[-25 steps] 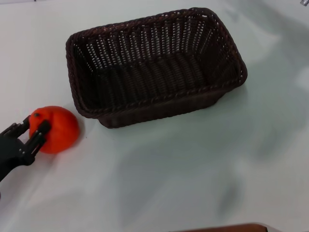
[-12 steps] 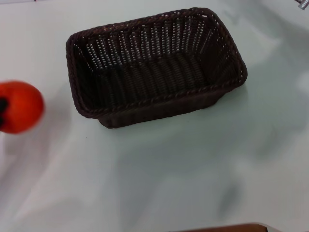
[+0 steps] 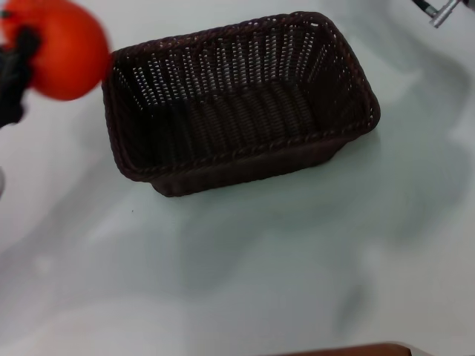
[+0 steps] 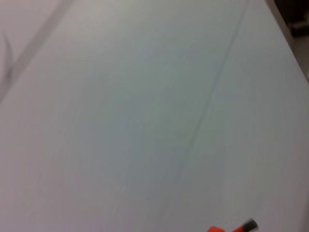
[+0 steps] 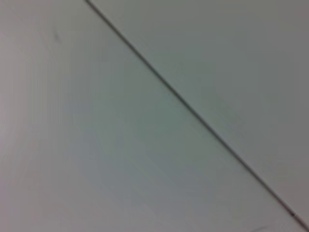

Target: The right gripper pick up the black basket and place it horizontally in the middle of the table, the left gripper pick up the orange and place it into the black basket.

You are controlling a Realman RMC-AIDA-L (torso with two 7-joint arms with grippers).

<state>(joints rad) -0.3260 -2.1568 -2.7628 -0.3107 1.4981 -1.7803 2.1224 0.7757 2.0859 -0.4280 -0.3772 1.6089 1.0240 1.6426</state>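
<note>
The black basket (image 3: 239, 104) lies lengthwise across the middle of the table (image 3: 297, 259), open side up and empty. My left gripper (image 3: 16, 70) is shut on the orange (image 3: 63, 48) and holds it in the air at the far left, just beside the basket's left end. A sliver of the orange shows in the left wrist view (image 4: 215, 228). Only a silver-white part of the right arm (image 3: 439, 11) shows at the top right corner; its fingers are out of view.
A brown edge (image 3: 349, 350) shows at the bottom of the head view. The right wrist view shows only pale surface crossed by a dark seam (image 5: 193, 116).
My left gripper has lifted the orange off the table and carried it up and toward the basket's left end. The basket has not moved.
</note>
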